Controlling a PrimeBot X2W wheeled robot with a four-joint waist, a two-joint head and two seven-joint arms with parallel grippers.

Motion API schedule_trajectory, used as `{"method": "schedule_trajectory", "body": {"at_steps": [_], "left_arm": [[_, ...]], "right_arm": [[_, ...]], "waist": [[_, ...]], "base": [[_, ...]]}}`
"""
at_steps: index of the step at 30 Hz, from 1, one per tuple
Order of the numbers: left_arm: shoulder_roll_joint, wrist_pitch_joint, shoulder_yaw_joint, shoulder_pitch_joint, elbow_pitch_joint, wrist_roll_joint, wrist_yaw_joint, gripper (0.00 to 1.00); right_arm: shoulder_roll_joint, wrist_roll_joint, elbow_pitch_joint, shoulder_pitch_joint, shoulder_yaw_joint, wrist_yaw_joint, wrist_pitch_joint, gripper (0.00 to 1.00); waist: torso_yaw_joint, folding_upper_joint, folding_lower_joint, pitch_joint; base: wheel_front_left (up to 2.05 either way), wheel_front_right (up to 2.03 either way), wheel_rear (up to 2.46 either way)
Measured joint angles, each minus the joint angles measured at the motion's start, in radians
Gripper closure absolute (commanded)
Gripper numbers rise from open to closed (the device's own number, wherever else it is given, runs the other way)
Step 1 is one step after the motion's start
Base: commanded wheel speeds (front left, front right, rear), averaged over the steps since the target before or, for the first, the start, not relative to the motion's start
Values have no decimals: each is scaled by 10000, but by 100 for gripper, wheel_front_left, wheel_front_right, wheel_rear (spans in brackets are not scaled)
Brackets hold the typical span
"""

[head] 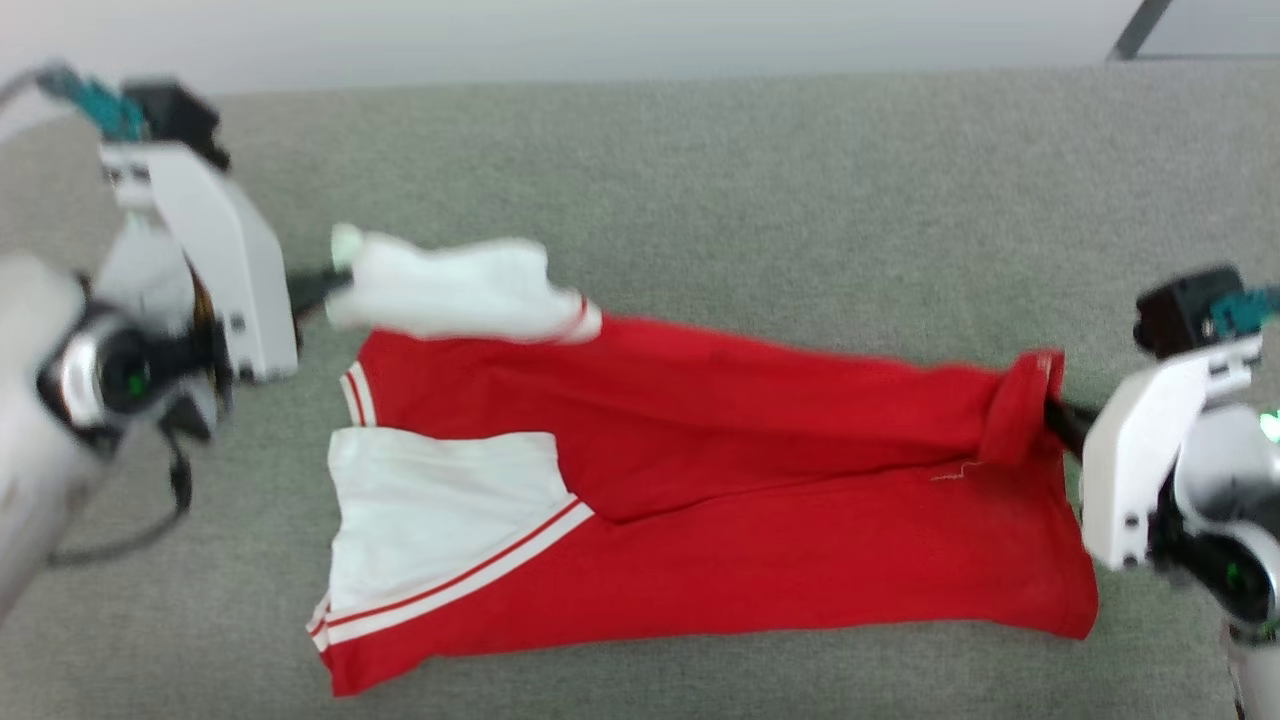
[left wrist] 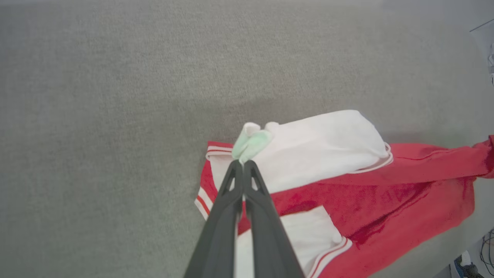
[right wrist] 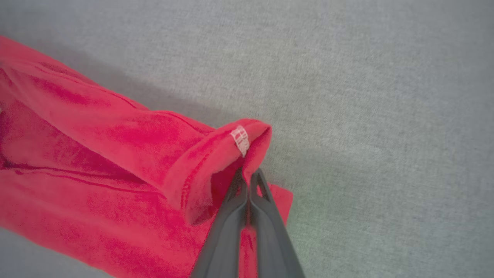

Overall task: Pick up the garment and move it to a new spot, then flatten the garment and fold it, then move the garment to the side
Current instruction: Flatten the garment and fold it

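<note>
The garment [head: 760, 520], a red shirt with white sleeves and red-striped trim, lies lengthwise on the grey surface, its far edge lifted and partly folded over the near half. My left gripper [head: 325, 285] is shut on the raised white sleeve [head: 450, 290] at the left end; in the left wrist view the closed fingers [left wrist: 231, 193] pinch the sleeve's corner [left wrist: 308, 146]. My right gripper [head: 1055, 418] is shut on the lifted red hem corner [head: 1020, 410] at the right end, which the right wrist view shows as hem [right wrist: 231, 150] bunched above the closed fingers [right wrist: 266, 216].
Grey fabric-covered surface [head: 700, 170] stretches all around the shirt, open behind it and in front. A pale wall runs along its far edge. Cables [left wrist: 486, 247] show past the surface's edge in the left wrist view.
</note>
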Motion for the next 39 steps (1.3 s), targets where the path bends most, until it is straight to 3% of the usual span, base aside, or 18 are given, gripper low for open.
{"method": "schedule_trajectory", "body": {"at_steps": [4, 7, 14, 16, 17, 18, 20, 21, 22, 23, 32, 39], "left_arm": [[922, -182, -42, 1310, -1996, -426, 1099, 100], [1452, -397, -71, 2173, -3049, -740, 1567, 100], [1588, -792, -477, 3540, -4011, -1070, 2176, 100], [1488, -947, -545, 3731, -3946, -1055, 2203, 87], [1452, -972, -593, 3767, -3893, -1028, 2203, 71], [1423, -961, -648, 3777, -3843, -1003, 2234, 36], [1396, -857, -744, 3817, -3797, -984, 2291, 4], [1377, -859, -742, 3857, -3793, -993, 2295, 0], [1356, -863, -727, 3873, -3799, -1032, 2307, 0], [1356, -865, -725, 3873, -3831, -1030, 2336, 0], [1609, -1298, -556, 4155, -4320, -1080, 2466, 0], [1852, -3394, -178, 4810, -4491, -449, 2318, 0]], "right_arm": [[-102, 121, -293, 922, -242, 0, -2, 100], [-84, 102, -395, 1441, -397, 0, -61, 100], [71, -12, -301, 1936, -435, 0, -153, 100], [98, -65, -244, 1937, -407, 0, -165, 100], [123, -77, -182, 1934, -395, 0, -182, 100], [146, -84, -134, 1930, -384, 0, -192, 99], [132, -104, -102, 1903, -364, 0, -261, 56], [132, -102, -77, 1874, -372, 0, -295, 40], [132, -100, -61, 1852, -374, 0, -299, 9], [123, -104, -59, 1846, -384, 0, -299, 0], [334, 107, -245, 2001, -867, 0, -25, 0], [581, 90, -355, 2443, -1225, 0, -219, 0]], "waist": [[147, 0, 0, -347], [238, 0, 0, -497], [292, 0, 0, -613], [272, 0, 0, -640], [263, 0, 0, -661], [254, 0, 0, -689], [239, 0, 0, -757], [230, 0, 0, -793], [224, 0, 0, -834], [218, 0, 0, -877], [235, 0, 0, -1460], [228, 0, 0, -2144]], "base": [[0, 0, 0], [0, 0, 0], [0, 0, 0], [0, 0, 0], [0, 0, 0], [0, 0, 0], [0, 0, 0], [0, 0, 0], [0, 0, 0], [0, 0, 0], [0, 0, 0], [0, 0, 0]]}}
